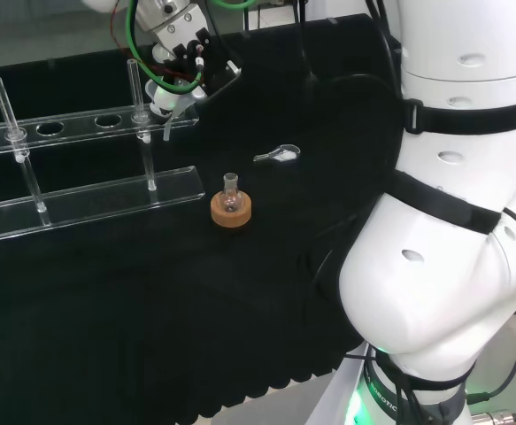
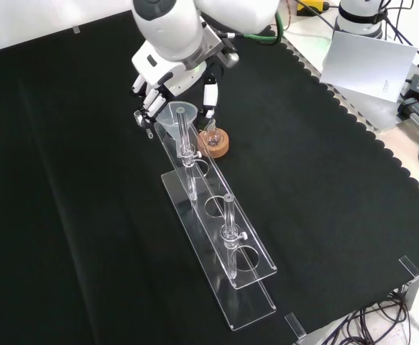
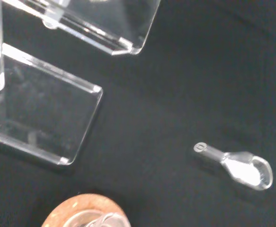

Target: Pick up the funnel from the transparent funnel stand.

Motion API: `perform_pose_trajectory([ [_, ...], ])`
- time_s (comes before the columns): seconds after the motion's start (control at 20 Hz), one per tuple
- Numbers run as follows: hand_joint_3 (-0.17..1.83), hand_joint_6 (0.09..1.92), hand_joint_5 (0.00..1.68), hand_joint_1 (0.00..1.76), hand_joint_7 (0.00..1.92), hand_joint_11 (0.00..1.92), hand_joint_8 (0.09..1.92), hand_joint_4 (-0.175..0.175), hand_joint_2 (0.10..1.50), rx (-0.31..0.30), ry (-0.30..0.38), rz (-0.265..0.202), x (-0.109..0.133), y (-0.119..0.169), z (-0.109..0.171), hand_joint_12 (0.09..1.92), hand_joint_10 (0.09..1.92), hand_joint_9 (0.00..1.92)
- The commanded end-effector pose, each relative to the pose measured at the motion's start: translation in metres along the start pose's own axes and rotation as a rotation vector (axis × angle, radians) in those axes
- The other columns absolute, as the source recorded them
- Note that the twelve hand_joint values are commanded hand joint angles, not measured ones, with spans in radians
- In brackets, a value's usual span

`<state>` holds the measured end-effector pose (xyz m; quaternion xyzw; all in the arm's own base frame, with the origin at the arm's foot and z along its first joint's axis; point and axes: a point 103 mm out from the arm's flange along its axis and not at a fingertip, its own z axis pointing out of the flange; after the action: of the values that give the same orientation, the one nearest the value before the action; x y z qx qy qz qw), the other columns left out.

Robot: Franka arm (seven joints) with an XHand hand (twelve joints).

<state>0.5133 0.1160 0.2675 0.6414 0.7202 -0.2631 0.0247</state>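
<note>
Hand (image 2: 172, 72) at the far end of the transparent funnel stand (image 2: 220, 244) in the front view, coming in from the top, fingers (image 2: 210, 95) pointing down on either side of the funnel (image 2: 176, 118). Funnel held in the hand above the far end of the stand's upper rail, wide mouth up, stem down. Fingers close beside the funnel's rim, not plainly curled round it; contact hard to judge through the clear plastic, but funnel held clear of the rail. In the head view, hand (image 1: 180, 66) above the right end of the stand (image 1: 89, 199), funnel mostly hidden behind fingers and cabling. Small round flask (image 1: 231, 202) on a cork ring (image 1: 231, 212) just right of the stand's base. Small clear scoop-like piece (image 1: 278, 154) lying on the black cloth (image 1: 266, 292), well apart from the stand. Wrist view: stand corners (image 3: 85, 101), scoop piece (image 3: 239, 165), cork ring (image 3: 76, 213) cut off at the edge. Contents of the flask not discernible.
</note>
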Motion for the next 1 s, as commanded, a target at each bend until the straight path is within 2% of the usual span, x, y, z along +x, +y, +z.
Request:
perform_pose_trajectory([
  [0.05, 0.47, 0.77, 0.77, 0.63, 0.94, 0.6, 0.88, -0.047, 0.88, -0.081, -0.097, 0.027, -0.004, -0.011, -0.028, 1.25, 0.58, 1.12],
  [0.2, 0.48, 0.8, 0.78, 0.64, 0.95, 0.62, 0.9, -0.049, 0.89, -0.063, -0.113, 0.024, -0.01, -0.018, -0.041, 1.24, 0.59, 1.15],
  [0.5, 0.49, 0.81, 0.79, 0.64, 0.95, 0.62, 0.91, -0.046, 0.88, 0.014, -0.18, 0.031, -0.022, -0.034, -0.062, 1.24, 0.61, 1.19],
  [1.0, 0.5, 0.83, 0.79, 0.64, 0.95, 0.62, 0.91, -0.036, 0.88, 0.027, -0.225, 0.081, -0.034, -0.075, -0.08, 1.24, 0.62, 1.2],
])
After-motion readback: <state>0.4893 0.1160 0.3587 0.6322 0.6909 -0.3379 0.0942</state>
